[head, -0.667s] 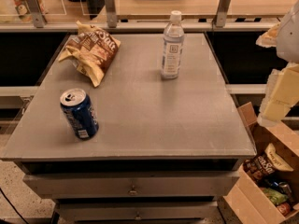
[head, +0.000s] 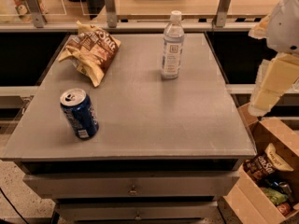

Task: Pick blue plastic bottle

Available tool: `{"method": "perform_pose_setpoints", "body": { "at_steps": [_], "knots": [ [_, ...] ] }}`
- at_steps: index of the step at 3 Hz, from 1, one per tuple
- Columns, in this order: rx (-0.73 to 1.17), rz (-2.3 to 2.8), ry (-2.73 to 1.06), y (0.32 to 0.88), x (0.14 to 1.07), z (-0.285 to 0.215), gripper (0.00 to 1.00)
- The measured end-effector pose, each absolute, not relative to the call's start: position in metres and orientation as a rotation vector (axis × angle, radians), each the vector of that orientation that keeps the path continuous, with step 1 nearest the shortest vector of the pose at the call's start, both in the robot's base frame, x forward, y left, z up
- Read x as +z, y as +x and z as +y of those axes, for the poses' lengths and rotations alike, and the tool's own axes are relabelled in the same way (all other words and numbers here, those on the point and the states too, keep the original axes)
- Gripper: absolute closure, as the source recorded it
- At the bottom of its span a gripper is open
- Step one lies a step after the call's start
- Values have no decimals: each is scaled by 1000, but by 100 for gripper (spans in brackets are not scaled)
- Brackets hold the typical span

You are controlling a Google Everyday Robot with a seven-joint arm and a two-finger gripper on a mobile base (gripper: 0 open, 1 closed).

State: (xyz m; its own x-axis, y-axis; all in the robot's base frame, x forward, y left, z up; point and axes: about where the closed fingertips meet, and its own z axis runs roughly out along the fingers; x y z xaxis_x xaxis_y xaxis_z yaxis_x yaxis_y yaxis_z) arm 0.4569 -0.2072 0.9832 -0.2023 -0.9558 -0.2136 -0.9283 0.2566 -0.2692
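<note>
The blue plastic bottle (head: 172, 45) stands upright at the far middle of the grey table (head: 154, 111). It is clear and bluish, with a white cap and a pale label bearing a small square logo. My gripper (head: 267, 90) hangs as cream-coloured segments off the table's right edge, well right of the bottle and nearer to me. It holds nothing that I can see.
A dark-blue soda can (head: 79, 114) stands near the front left. A brown and yellow chip bag (head: 91, 50) lies at the far left. An open cardboard box of snacks (head: 268, 171) sits on the floor at the right. A counter with railing posts (head: 110, 6) runs behind the table.
My arm has shifted slightly to the left, towards the table's right edge. The bottle, can and bag have not moved.
</note>
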Motion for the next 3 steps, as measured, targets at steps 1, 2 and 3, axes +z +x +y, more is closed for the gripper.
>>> {"method": "perform_pose_setpoints", "body": {
  "at_steps": [1,2,3],
  "knots": [
    [-125,2159,-1749,491,985,-192,0],
    [-82,2111,-1743,527,976,-175,0],
    [-22,2075,-1695,564,964,-164,0]
  ]
}}
